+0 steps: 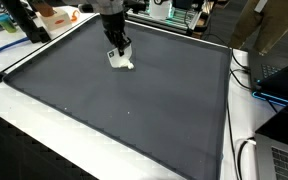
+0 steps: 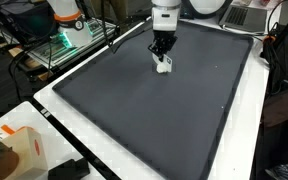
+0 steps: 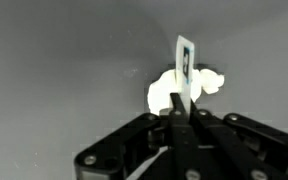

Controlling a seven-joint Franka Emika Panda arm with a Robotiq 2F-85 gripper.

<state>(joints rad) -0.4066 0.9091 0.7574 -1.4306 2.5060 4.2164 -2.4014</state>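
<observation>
A small white lumpy object (image 1: 125,65) lies on the large dark grey mat (image 1: 134,110) near its far edge, and shows in both exterior views (image 2: 165,68). In the wrist view the object (image 3: 164,92) sits just beyond the fingertips, with a thin white upright strip (image 3: 184,62) held against it. My gripper (image 3: 182,108) points down onto it, and its two black fingers are pressed together around the upper part of that strip. The gripper (image 1: 119,52) hangs directly over the object in both exterior views (image 2: 162,50). The object's underside is hidden.
The mat (image 2: 154,120) covers most of a white table (image 2: 84,140). Cables (image 1: 246,160) run along one side. An orange and white item (image 1: 54,15) and blue clutter sit beyond one corner. A rack with a green light (image 2: 59,45) stands beside the table.
</observation>
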